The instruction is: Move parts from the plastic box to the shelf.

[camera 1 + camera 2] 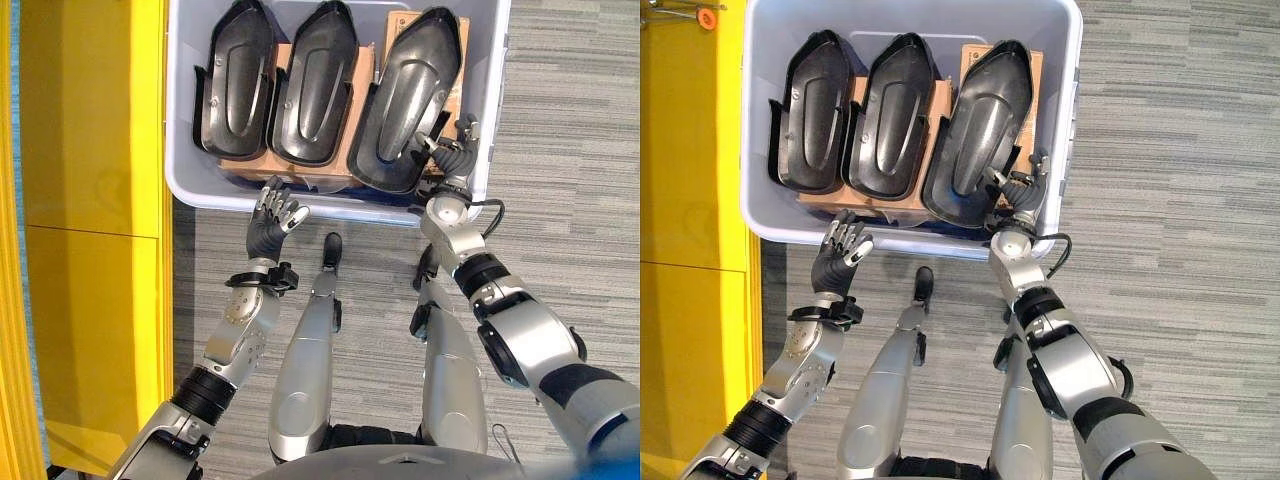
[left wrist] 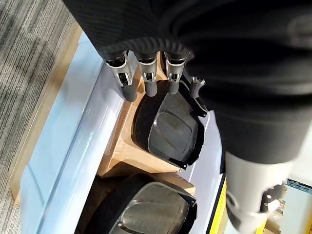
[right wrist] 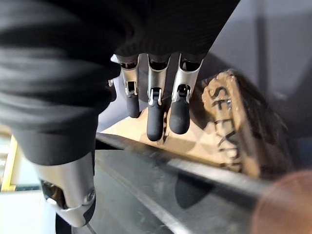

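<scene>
Plastic box (image 1: 190,170) on the floor, three black moulded parts (image 1: 318,85) side by side on cardboard inside; right hand (image 1: 455,150), fingers relaxed and apart, apparently touching the rightmost part's edge; left hand (image 1: 275,215) open above the near rim.

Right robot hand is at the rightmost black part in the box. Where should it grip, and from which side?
Probably the near right rim of the rightmost black part, coming from above on the box's right-wall side. That part lies tilted over the cardboard, its edge raised, and the right robot hand is open right at it.
</scene>
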Robot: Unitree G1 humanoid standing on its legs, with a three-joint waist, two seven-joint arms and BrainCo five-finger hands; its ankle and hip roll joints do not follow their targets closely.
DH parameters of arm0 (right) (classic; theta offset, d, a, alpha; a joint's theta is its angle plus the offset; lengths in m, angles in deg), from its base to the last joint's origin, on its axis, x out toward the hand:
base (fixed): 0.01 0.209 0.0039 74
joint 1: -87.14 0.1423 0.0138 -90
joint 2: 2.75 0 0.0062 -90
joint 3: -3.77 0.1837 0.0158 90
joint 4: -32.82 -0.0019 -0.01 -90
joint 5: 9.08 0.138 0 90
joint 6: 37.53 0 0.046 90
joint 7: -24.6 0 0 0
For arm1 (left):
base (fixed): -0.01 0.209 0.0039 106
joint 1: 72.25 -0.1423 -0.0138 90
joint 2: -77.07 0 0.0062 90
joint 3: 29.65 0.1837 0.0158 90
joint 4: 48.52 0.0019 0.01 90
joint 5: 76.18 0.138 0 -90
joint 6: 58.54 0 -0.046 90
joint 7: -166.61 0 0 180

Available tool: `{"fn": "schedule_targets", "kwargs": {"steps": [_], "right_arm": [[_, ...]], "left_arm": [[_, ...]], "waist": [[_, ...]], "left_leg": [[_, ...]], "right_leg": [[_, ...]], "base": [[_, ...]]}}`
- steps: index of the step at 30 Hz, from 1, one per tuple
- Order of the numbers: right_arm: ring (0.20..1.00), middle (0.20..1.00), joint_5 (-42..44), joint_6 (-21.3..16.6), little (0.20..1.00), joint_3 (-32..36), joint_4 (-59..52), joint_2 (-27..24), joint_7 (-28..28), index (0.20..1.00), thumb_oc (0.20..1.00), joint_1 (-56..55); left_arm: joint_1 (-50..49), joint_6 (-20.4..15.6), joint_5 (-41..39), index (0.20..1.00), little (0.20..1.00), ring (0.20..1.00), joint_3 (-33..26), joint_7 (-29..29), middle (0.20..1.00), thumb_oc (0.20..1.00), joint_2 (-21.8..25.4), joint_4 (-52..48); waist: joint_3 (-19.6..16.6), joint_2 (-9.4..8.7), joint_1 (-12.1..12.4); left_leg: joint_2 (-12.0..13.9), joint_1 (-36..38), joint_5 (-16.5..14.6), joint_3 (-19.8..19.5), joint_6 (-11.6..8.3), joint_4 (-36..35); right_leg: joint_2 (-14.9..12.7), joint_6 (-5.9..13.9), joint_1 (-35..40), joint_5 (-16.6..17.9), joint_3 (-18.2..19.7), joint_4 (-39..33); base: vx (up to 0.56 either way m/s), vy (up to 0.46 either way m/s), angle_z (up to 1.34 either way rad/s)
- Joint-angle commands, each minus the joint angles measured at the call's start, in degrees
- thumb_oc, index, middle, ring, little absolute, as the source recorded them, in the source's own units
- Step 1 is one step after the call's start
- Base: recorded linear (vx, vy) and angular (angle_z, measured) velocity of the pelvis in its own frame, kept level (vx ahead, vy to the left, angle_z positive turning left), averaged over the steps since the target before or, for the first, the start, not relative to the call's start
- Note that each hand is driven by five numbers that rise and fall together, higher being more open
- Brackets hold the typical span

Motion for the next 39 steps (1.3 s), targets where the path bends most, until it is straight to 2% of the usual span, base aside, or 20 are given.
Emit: {"fn": "schedule_targets", "kwargs": {"steps": [1, 10, 14, 15, 18, 20, 21, 22, 23, 25, 30, 39], "right_arm": [[1.0, 1.0, 4.3, 0.5, 1.0, 1.1, 3.5, 0.3, 0.2, 1.0, 1.0, 0.0], [1.0, 1.0, 0.4, 3.9, 1.0, -0.3, 10.0, -1.0, -1.4, 1.0, 1.0, 3.6], [1.0, 1.0, 0.4, 3.9, 1.0, -0.3, 10.0, -1.0, -1.4, 1.0, 1.0, 3.6], [1.0, 1.0, -3.4, 6.9, 1.0, -1.7, 14.3, -1.8, -1.4, 1.0, 1.0, 4.3], [1.0, 1.0, -5.5, 8.4, 1.0, -2.4, 15.7, -2.4, -1.4, 1.0, 1.0, 4.6], [1.0, 1.0, -11.9, 12.8, 1.0, -6.2, 18.6, -2.9, 1.6, 1.0, 1.0, 4.2], [1.0, 1.0, -12.4, 13.0, 1.0, -6.5, 19.4, -3.1, 2.1, 1.0, 1.0, 4.4], [0.555, 0.555, -12.4, 13.0, 0.555, -6.5, 19.4, -3.1, 2.1, 0.555, 0.555, 4.5], [0.2, 0.2, -13.7, 15.0, 0.2, -7.3, 22.0, -3.5, 3.8, 0.2, 0.2, 5.0], [0.2, 0.2, -16.2, 16.8, 0.2, -8.7, 23.3, -3.9, 5.4, 0.2, 0.2, 4.7], [0.2, 0.2, -19.0, 18.4, 0.2, -9.2, 24.2, -3.8, 6.7, 0.2, 0.2, 3.4], [0.2, 0.2, -20.7, 19.1, 0.2, -9.1, 24.0, -4.2, 7.4, 0.2, 0.2, 3.2]], "left_arm": [[0.0, -1.8, 1.2, 1.0, 1.0, 1.0, 1.4, -0.9, 1.0, 1.0, 2.1, -3.6], [0.7, -2.1, 1.2, 1.0, 1.0, 1.0, 2.1, -1.6, 1.0, 1.0, 2.2, -4.2], [0.7, -2.1, 1.2, 1.0, 1.0, 1.0, 2.1, -1.6, 1.0, 1.0, 2.2, -4.2], [1.5, -2.3, 1.4, 1.0, 1.0, 1.0, 2.8, -1.5, 1.0, 1.0, 2.4, -4.5], [1.7, -2.4, 1.3, 1.0, 1.0, 1.0, 2.8, -1.6, 1.0, 1.0, 2.4, -4.7], [1.8, -2.4, 1.4, 1.0, 1.0, 1.0, 2.9, -1.1, 1.0, 1.0, 2.5, -5.0], [1.8, -2.3, 1.5, 1.0, 1.0, 1.0, 3.0, -0.8, 1.0, 1.0, 2.5, -5.0], [1.8, -2.3, 1.5, 1.0, 1.0, 1.0, 3.0, -0.8, 1.0, 1.0, 2.5, -5.0], [2.0, -2.0, 1.3, 1.0, 1.0, 1.0, 3.2, -0.2, 1.0, 1.0, 2.6, -4.8], [1.8, -1.7, 1.4, 1.0, 1.0, 1.0, 3.0, 0.2, 1.0, 1.0, 2.7, -4.6], [1.0, -1.0, 1.6, 1.0, 1.0, 1.0, 2.2, 1.0, 1.0, 1.0, 2.9, -4.7], [0.4, -0.1, 1.5, 1.0, 1.0, 1.0, 2.0, 1.7, 1.0, 1.0, 2.8, -4.5]], "waist": [[-0.9, 1.74, 1.7], [-0.9, 2.31, 2.3], [-0.9, 2.32, 2.3], [-0.9, 2.81, 2.9], [-0.9, 3.03, 3.1], [-0.9, 3.19, 3.7], [-0.9, 3.23, 3.8], [-0.9, 3.23, 3.8], [-0.9, 3.27, 4.2], [-0.9, 3.33, 4.5], [-0.9, 3.57, 4.7], [-0.9, 3.71, 4.6]], "left_leg": [[-1.8, -0.9, -5.3, 1.3, 3.01, 2.5], [-2.4, -1.4, -5.8, 1.1, 3.3, 3.2], [-2.4, -1.4, -5.8, 1.1, 3.3, 3.2], [-2.9, -1.8, -5.8, 0.7, 3.44, 3.6], [-3.1, -2.1, -5.9, 0.5, 3.51, 3.6], [-3.5, -2.6, -5.8, 0.1, 3.57, 3.9], [-3.5, -2.7, -5.8, 0.1, 3.61, 4.0], [-3.5, -2.7, -5.8, 0.1, 3.61, 4.0], [-3.6, -2.9, -6.0, -0.1, 3.72, 4.4], [-3.7, -2.8, -6.0, -0.2, 3.75, 4.5], [-3.9, -2.3, -6.0, -0.4, 3.77, 4.4], [-4.0, -1.4, -5.8, -0.4, 3.81, 3.9]], "right_leg": [[-3.1, 3.8, 2.5, -4.8, 0.3, 3.1], [-3.5, 4.03, 2.5, -4.9, 0.3, 3.5], [-3.5, 4.03, 2.5, -4.9, 0.3, 3.5], [-3.9, 4.29, 2.5, -5.0, -0.2, 3.7], [-4.0, 4.34, 2.5, -4.9, -0.4, 3.8], [-4.1, 4.46, 2.4, -4.8, -0.6, 3.8], [-4.2, 4.46, 2.4, -4.8, -0.7, 3.8], [-4.2, 4.46, 2.4, -4.8, -0.7, 3.8], [-4.2, 4.45, 2.5, -4.9, -1.0, 4.1], [-4.4, 4.47, 2.6, -5.0, -1.1, 4.3], [-4.6, 4.48, 3.3, -4.9, -1.2, 4.0], [-4.7, 4.43, 3.7, -5.0, -1.2, 4.2]], "base": [[0.0, 0.0, 0.0], [0.01, 0.015, 0.04], [0.0, 0.01, 0.04], [0.02, 0.04, -0.01], [0.0, 0.025, 0.04], [-0.01, 0.014, 0.06], [0.0, 0.004, 0.05], [0.0, 0.004, 0.05], [0.0, 0.004, 0.04], [0.0, 0.01, 0.08], [-0.01, 0.015, 0.07], [0.0, 0.002, 0.0]]}}
